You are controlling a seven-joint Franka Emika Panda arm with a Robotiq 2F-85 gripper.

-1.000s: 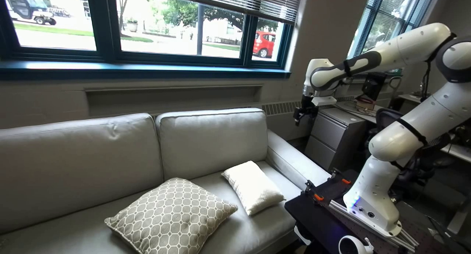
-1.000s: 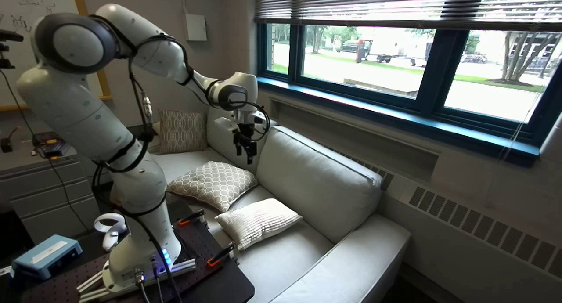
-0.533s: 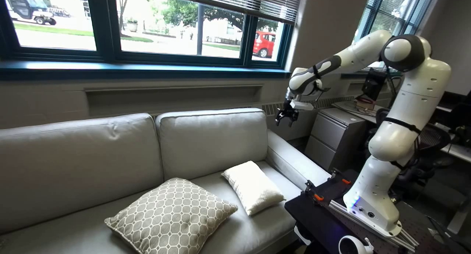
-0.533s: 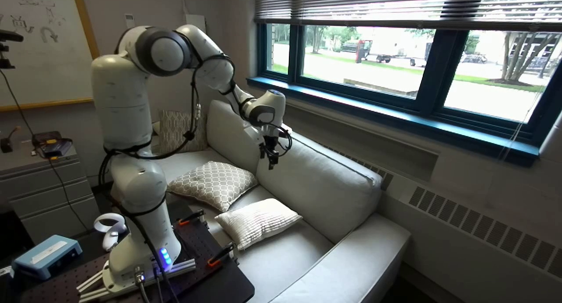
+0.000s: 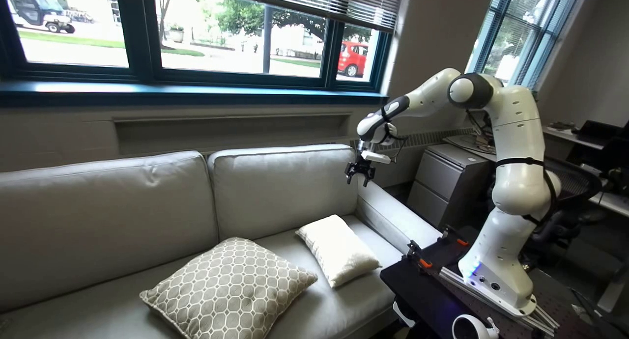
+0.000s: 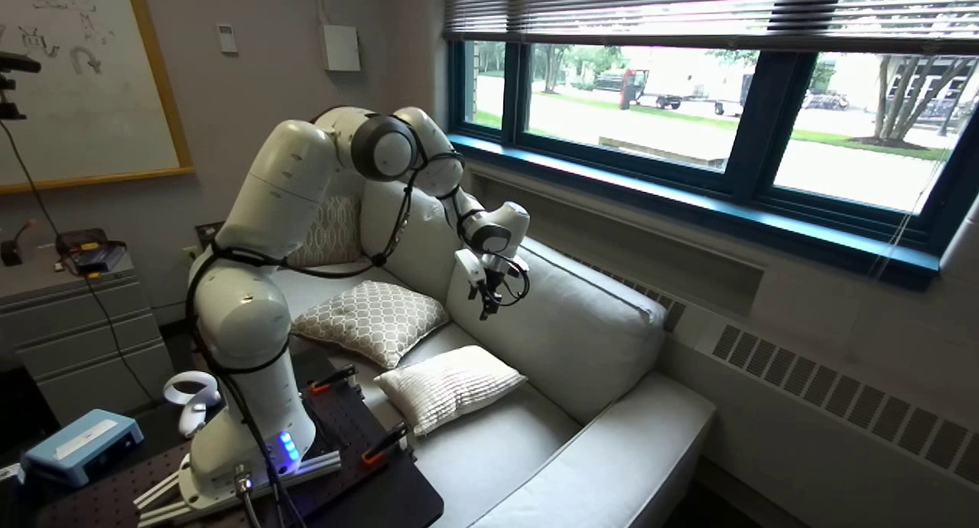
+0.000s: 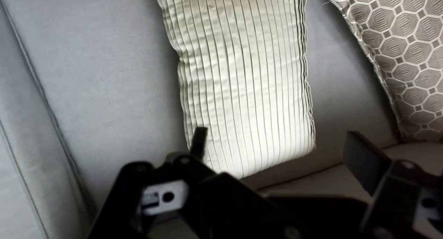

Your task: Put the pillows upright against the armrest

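Looking over grey sofa, lower left to centre of an exterior view, to its armrest, lower right of centre. See lattice pillow lying at lower centre, then white pillow to the right, nearer armrest but apart from it. Find gripper above, just right of centre, spread wide, holding nothing. Judge step as approach to white pillow; next, likely: descend, pinch edge, tip upright against armrest.

The wrist view crops the white pillow and lattice pillow.
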